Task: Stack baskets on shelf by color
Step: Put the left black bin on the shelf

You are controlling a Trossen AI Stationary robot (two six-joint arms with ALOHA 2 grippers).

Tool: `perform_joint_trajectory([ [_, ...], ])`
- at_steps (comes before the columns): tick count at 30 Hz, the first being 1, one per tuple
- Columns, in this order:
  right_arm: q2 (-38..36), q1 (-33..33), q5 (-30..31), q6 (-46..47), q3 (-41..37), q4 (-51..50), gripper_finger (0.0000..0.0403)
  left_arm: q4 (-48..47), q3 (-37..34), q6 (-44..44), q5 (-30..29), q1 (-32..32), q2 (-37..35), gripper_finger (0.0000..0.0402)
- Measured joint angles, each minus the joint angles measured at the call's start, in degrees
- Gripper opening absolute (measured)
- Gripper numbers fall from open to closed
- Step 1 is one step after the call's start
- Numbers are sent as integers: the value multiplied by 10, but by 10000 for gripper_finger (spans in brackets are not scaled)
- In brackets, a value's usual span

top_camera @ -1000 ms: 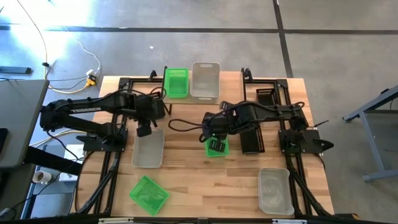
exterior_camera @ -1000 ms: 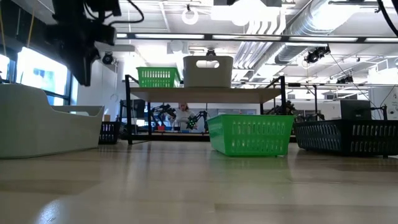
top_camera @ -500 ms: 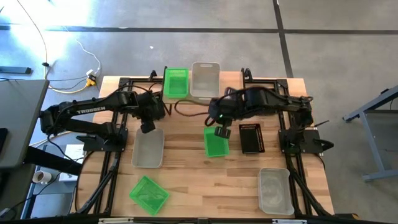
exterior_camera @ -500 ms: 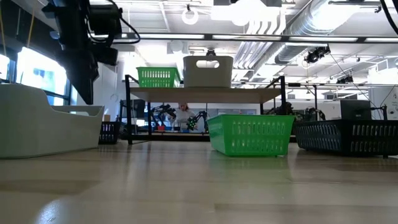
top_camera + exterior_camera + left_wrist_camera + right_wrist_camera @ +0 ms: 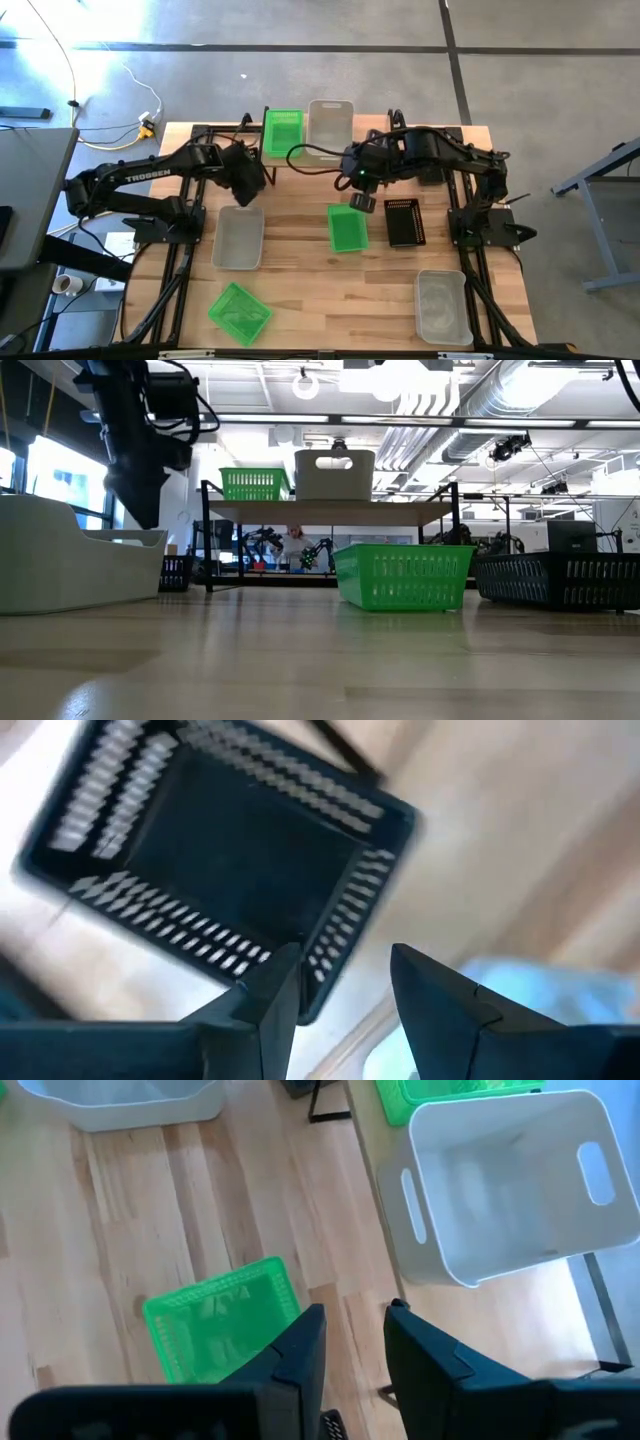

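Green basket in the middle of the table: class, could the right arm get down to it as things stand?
Probably yes. The right gripper hangs just beside the green basket, fingers apart and empty, with nothing between them; the black basket sits clear to one side.

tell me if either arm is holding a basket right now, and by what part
Nothing is held. Left gripper and right gripper both show empty, parted jaws.

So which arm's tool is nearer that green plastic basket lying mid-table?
The right tool hangs just beside the green plastic basket; the left tool is farther off.
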Motion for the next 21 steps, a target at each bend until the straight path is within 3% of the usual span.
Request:
perform_joint_trajectory([
  [5,0,0,0,-23,0,0,92,0,0,-159,-53,27,0,147],
  [10,0,-6,0,-52,0,0,92,1,0,-264,-129,58,0,147],
  [21,-2,-51,-27,-121,0,0,92,0,0,-298,-111,144,40,147],
])
